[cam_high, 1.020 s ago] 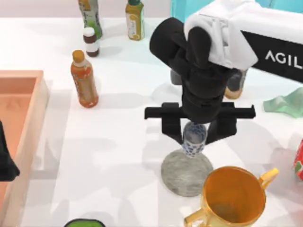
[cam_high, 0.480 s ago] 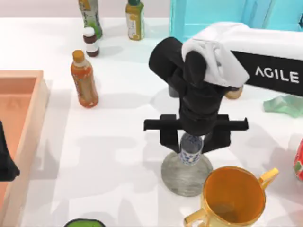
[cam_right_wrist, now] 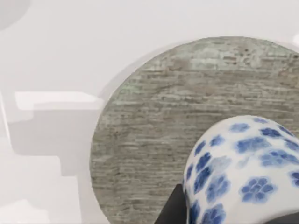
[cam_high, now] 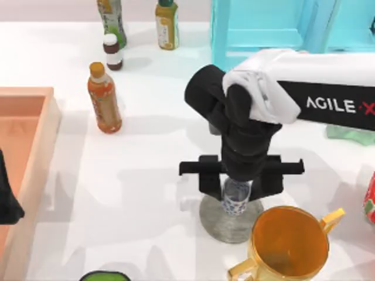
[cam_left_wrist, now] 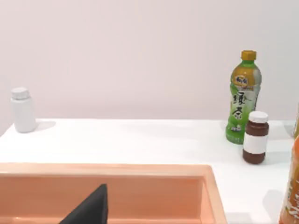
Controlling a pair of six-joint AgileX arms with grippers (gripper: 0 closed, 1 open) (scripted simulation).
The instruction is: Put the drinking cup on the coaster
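Observation:
My right gripper (cam_high: 237,188) points straight down, shut on the drinking cup (cam_high: 236,199), a small white cup with blue flowers. The cup hangs upright over the back half of the coaster (cam_high: 221,223), a flat grey mottled disc near the table's front. Whether the cup's base touches the disc I cannot tell. In the right wrist view the cup (cam_right_wrist: 243,172) sits close over the coaster (cam_right_wrist: 149,126), toward one edge of it. My left gripper (cam_high: 6,202) stays parked at the far left over the orange-pink plastic box.
A big orange two-handled cup (cam_high: 287,243) stands right beside the coaster. An orange bottle (cam_high: 104,99), a small brown bottle (cam_high: 112,51) and two tall bottles stand at the back left. An orange-pink plastic box fills the left edge, a teal frame (cam_high: 263,23) the back.
My right gripper has come down with the drinking cup, closer to the coaster, and the arm has shifted slightly. The left arm has not moved.

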